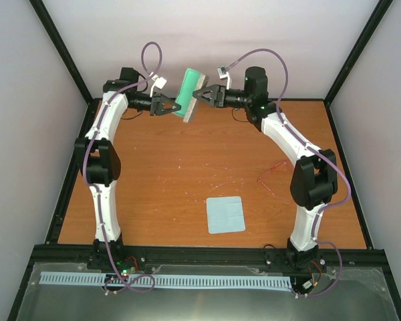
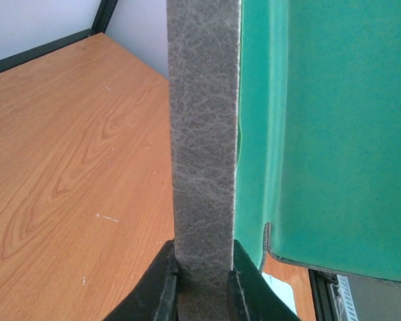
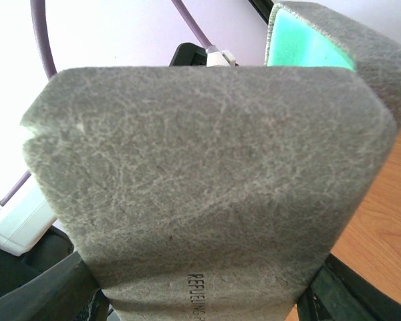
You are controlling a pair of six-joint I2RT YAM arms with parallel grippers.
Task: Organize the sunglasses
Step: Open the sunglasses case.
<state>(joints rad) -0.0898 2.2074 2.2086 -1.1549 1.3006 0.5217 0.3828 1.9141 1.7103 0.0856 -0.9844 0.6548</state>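
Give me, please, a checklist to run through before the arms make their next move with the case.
1. Left gripper has the case: ok, its fingers clamp a grey wall.
2. Right gripper has the case: ok, a grey flap fills the gap between its fingers.
3. Case open: ok, the teal lining shows.
4. Case interior free of other items: cannot tell, only part of the lining is visible.
5. Sunglasses in the case: not ok, they lie on the table beside the right arm.
6. Cloth apart from the sunglasses: ok, bare table lies between them.
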